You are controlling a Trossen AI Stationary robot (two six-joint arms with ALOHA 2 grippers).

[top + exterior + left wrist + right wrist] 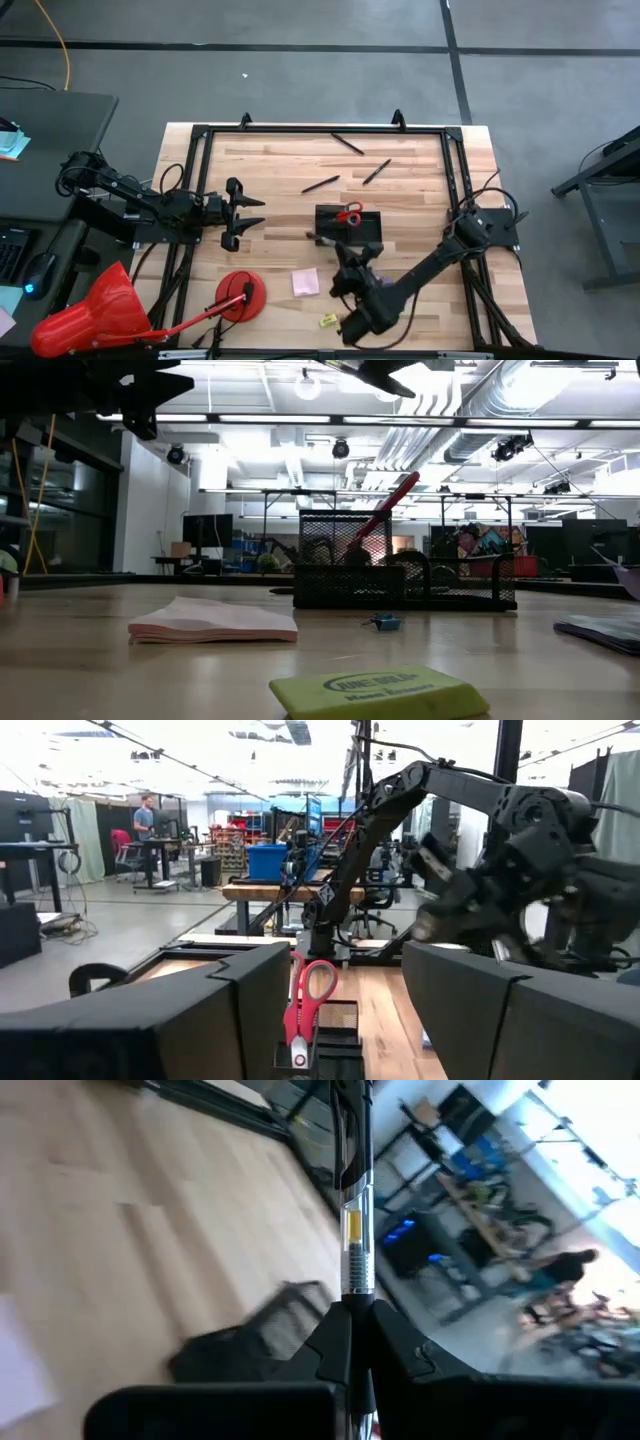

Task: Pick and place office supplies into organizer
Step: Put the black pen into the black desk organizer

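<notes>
Left hand [262, 214] hovers over the counter [280, 170], fingers spread, nothing in them. Black organizer [349, 224] sits mid-counter with the red scissors [348, 215] standing in it. Pink pad [305, 282] lies just in front. Right hand [340, 262] pinches 1 pen [352, 1210] near the organizer.

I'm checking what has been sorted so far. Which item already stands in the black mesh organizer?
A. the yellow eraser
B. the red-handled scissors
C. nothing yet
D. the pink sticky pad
B: the red-handled scissors stand in the black mesh organizer, handles up, while the pink sticky pad and the yellow eraser lie on the wooden table.
</notes>
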